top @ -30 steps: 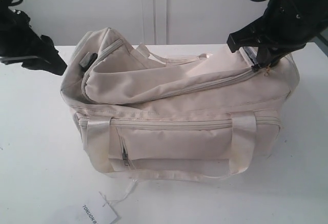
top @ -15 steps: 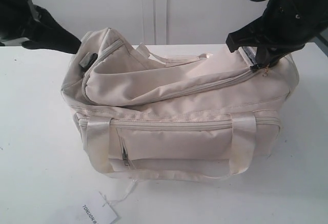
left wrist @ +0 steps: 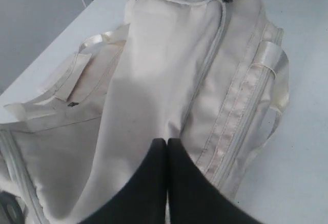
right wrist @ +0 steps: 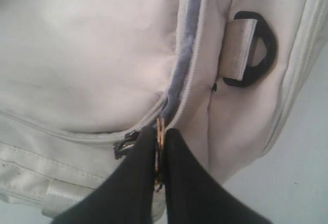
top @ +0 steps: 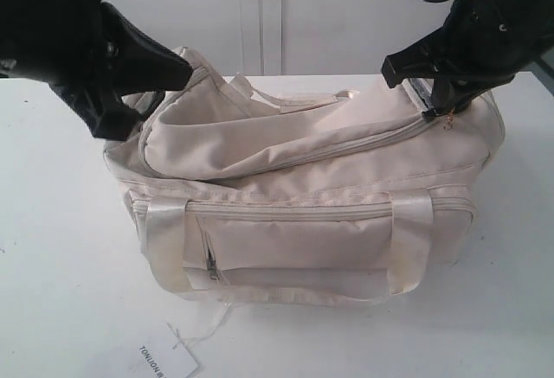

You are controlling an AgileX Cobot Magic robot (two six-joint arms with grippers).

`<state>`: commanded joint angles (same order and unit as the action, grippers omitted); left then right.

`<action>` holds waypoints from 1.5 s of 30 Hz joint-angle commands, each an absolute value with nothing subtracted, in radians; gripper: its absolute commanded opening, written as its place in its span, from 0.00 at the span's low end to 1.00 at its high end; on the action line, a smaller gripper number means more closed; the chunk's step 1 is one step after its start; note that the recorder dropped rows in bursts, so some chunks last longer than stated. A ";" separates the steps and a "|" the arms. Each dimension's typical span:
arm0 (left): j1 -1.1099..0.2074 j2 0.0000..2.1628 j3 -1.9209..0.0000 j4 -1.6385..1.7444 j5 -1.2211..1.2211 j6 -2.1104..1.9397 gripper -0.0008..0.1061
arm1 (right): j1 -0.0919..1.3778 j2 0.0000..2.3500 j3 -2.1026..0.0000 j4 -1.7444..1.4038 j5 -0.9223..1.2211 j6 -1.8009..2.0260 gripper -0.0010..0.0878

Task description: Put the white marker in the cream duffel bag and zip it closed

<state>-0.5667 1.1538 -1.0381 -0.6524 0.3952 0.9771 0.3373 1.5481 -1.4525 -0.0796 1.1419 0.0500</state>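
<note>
Since the earlier frames the left gripper (top: 173, 68) has swung in from the table edge to the left end of the large soft cream fabric duffel bag (top: 303, 222), while the bag and the right gripper (top: 443, 105) at its right end look unchanged. On the white table (top: 61, 265) in front of the bag lies a flat white paper tag (top: 164, 362) on a thread, printed "TONLION"; no other writing is legible. The left wrist view shows the left fingers pressed together with nothing between them, poised over the slumped top flap (left wrist: 169, 80). The bag's mouth still gapes at the far end. The right wrist view shows the right fingers pinched on the small gold ring (right wrist: 160, 126) of the zipper pull, near a black D-shaped buckle (right wrist: 251, 49). The slim white marker appears in no view; it is probably already inside, though I cannot confirm that. I see three risks. The thin ring could slip out of the pinch under a hard pull. The light bag could slide along the table because the closed left fingers hold no fabric to anchor it. The loose, folded flap could also bunch into the slider and jam it.
</note>
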 joint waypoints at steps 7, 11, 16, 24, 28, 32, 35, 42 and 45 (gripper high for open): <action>-0.721 1.145 -0.943 -0.602 0.217 1.030 0.01 | 0.337 1.548 -1.452 -0.080 1.142 0.050 0.01; -0.799 1.145 -0.906 -0.549 0.154 1.032 0.01 | 0.337 1.548 -1.452 -0.080 1.142 0.050 0.01; -0.844 1.161 -0.897 -0.514 0.130 1.016 0.01 | 0.337 1.548 -1.452 -0.080 1.142 0.050 0.01; -0.850 1.181 -0.902 -0.498 0.137 0.923 0.01 | 0.337 1.548 -1.452 -0.080 1.144 0.050 0.01; -0.850 1.181 -0.954 -0.297 0.266 0.625 0.01 | 0.337 1.548 -1.452 -0.081 1.144 0.048 0.01; -0.850 1.197 -1.069 0.200 0.559 0.124 0.01 | 0.337 1.548 -1.452 -0.081 1.142 0.048 0.01; -0.850 1.209 -1.128 0.476 0.740 -0.034 0.01 | 0.337 1.548 -1.452 -0.081 1.142 0.048 0.01; -0.869 1.215 -1.139 0.415 0.682 0.084 0.01 | 0.337 1.548 -1.452 -0.081 1.144 0.048 0.01; -0.938 1.230 -1.139 0.458 0.675 0.094 0.01 | 0.337 1.548 -1.452 -0.081 1.144 0.048 0.01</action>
